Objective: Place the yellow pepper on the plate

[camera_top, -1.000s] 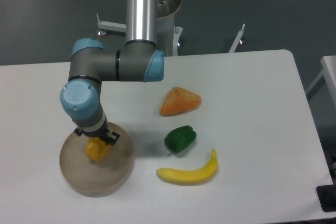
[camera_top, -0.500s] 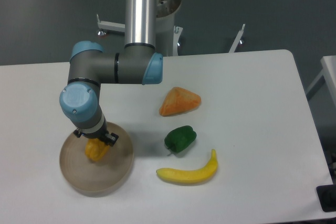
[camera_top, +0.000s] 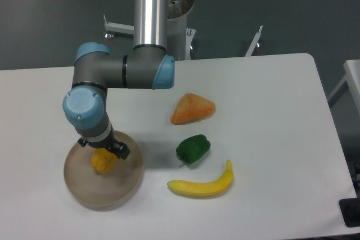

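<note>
Matt bench, glossy plastic-looking food

A smooth white bench [camera_top: 270,99] is seen; the plate [camera_top: 84,192] looks matt beige, the banana [camera_top: 202,185] and green pepper [camera_top: 193,149] slightly glossy.

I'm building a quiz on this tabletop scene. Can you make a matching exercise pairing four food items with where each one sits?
Items:
1. yellow pepper
2. orange wedge
3. green pepper
4. banana

Places:
A. nearest the table's front edge
B. on the plate, under the gripper
C. between the wedge and the banana
D. farthest back of the four

Pairs: 1-B, 2-D, 3-C, 4-A
</note>
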You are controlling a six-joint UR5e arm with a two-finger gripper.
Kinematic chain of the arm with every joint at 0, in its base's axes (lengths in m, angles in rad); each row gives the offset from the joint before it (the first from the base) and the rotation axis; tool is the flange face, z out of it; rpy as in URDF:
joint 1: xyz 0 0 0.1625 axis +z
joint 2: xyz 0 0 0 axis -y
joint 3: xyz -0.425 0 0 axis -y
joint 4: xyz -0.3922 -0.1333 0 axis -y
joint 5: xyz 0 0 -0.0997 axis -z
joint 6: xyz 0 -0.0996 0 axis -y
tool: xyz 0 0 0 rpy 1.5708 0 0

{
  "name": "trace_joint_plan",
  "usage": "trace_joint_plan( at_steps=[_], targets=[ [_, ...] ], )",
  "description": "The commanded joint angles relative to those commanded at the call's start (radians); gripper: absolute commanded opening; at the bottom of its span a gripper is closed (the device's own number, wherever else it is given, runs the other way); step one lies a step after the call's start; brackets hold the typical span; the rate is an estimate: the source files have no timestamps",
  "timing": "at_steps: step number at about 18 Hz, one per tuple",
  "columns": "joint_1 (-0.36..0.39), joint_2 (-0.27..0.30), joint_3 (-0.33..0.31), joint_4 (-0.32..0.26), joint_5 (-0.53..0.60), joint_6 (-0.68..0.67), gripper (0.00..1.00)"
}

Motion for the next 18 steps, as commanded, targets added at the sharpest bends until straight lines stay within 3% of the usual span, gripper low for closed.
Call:
trace_joint_plan(
  at_steps=[4,11,18],
  targets=[
    [0.060,0.031,0.008,-0.006,0.000,0.037,1.00],
    [0.225,0.071,0.011,-0.006,0.015,0.296,1.00],
    [0.354,0.068,0.037,0.006,0.054,0.523,1.00]
  ],
)
